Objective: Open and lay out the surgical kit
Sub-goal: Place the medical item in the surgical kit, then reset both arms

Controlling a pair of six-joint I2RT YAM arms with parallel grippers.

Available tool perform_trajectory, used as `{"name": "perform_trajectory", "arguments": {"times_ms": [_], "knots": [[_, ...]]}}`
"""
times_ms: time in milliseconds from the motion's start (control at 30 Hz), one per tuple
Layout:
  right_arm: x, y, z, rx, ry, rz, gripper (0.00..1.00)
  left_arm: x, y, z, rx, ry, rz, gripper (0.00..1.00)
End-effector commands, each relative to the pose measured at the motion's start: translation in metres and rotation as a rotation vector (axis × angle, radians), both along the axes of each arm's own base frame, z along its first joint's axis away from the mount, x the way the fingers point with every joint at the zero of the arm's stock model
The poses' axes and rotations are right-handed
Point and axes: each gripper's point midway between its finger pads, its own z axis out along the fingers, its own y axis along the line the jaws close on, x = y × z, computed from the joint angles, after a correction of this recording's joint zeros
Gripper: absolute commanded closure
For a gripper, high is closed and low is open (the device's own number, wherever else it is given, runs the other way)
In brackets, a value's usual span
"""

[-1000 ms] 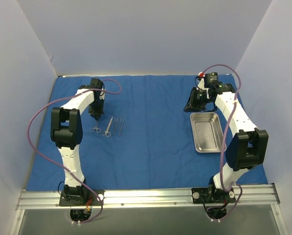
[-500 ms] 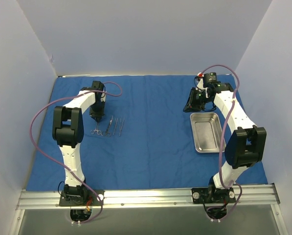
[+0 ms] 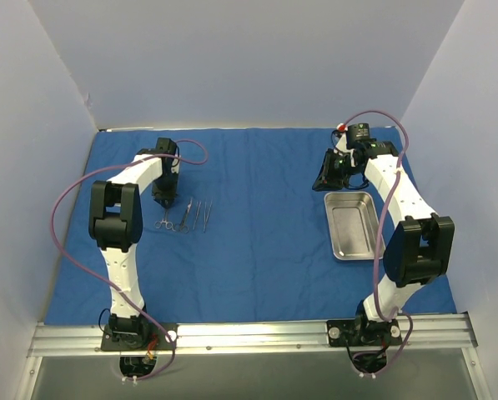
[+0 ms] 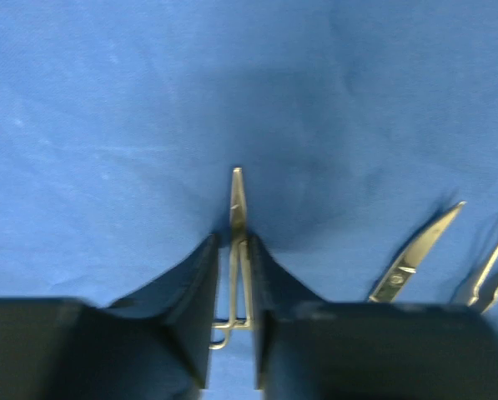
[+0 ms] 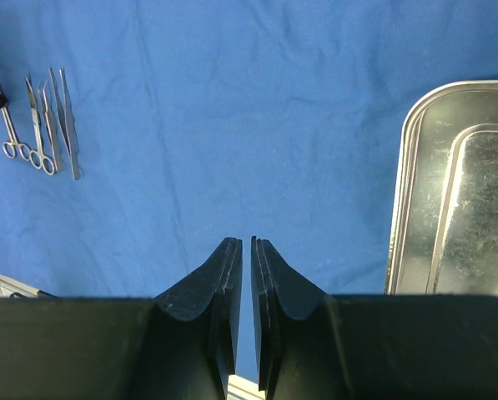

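The royal-blue cloth (image 3: 265, 225) lies spread flat over the table. Several thin silver instruments (image 3: 186, 215) lie in a row on its left part, and they also show in the right wrist view (image 5: 40, 125). My left gripper (image 3: 166, 201) points down at the row's left end, tips on the cloth. In the left wrist view it (image 4: 233, 242) is slightly open around the shanks of the leftmost ring-handled forceps (image 4: 237, 196). Curved scissors (image 4: 415, 254) lie to its right. The steel tray (image 3: 353, 225) sits on the right. My right gripper (image 3: 325, 177) hovers just beyond it, shut and empty (image 5: 246, 246).
White walls enclose the table on three sides. An aluminium rail (image 3: 249, 333) carrying both arm bases runs along the near edge. The tray's rim (image 5: 415, 167) is close to the right of my right fingers. Purple cables loop over both arms.
My left gripper has moved slightly down onto the left end of the instrument row, and its elbow shifted. The right arm has barely moved.
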Motion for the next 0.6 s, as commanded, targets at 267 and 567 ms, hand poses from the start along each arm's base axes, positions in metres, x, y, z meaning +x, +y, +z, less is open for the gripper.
{"name": "perform_trajectory", "arguments": {"times_ms": [267,567], "knots": [[0.006,0.006,0.011,0.024,-0.028,0.007,0.87,0.008,0.009,0.028,-0.047,-0.081,0.089,0.49],[0.01,0.001,0.01,-0.012,-0.056,-0.004,0.57,0.011,-0.016,0.138,-0.23,-0.279,0.135,0.06]]}}
